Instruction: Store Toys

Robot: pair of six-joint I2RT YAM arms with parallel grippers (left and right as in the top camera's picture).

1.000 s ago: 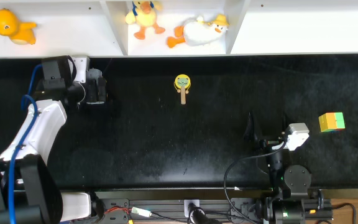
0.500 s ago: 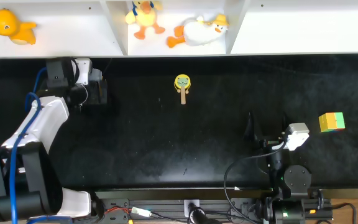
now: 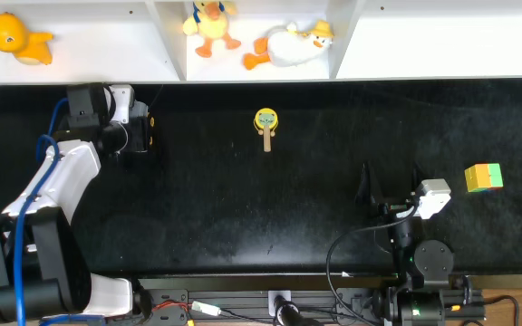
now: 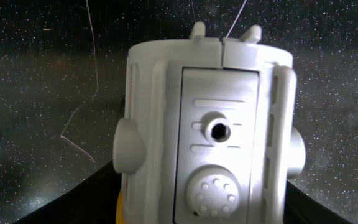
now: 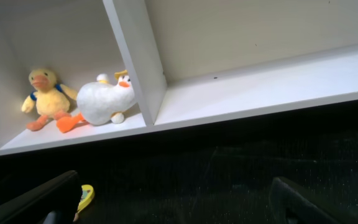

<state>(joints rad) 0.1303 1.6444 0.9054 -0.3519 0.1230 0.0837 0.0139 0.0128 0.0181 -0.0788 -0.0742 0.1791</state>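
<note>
Left gripper (image 3: pixel 140 133) clamped on robot toy (image 4: pixel 207 143), just short of shelf (image 3: pixel 80 72); right gripper (image 3: pixel 389 181) spread, empty, farther from shelf.

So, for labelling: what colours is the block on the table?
The block is green, yellow and orange; top view.

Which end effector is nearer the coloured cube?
Right. The right end effector is near the cube; the left end effector, gripping a white toy, is far across the table.

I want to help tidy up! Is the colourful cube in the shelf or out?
Out. The colourful cube sits on the black table, in front of the white shelf, not inside it.
</note>
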